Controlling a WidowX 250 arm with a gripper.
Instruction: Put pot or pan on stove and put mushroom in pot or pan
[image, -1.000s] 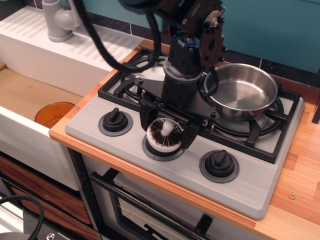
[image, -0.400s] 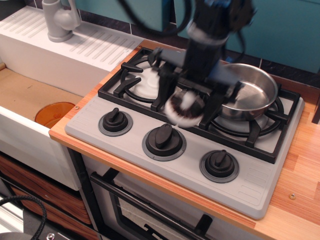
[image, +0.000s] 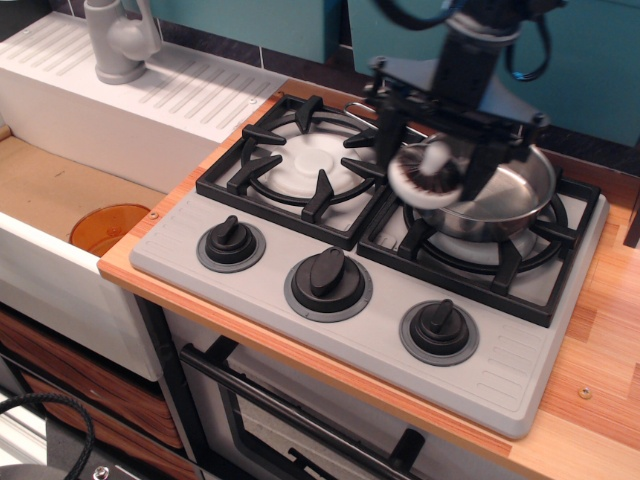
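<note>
Brown-and-white mushroom held between gripper fingers, lifted above pan's near-left rim, gills turned toward camera; image blurred there. Steel pan seated on right burner of stove. Left burner uncovered. Three black knobs ranged along grey front panel. White sink and orange disc seen at left.
</note>
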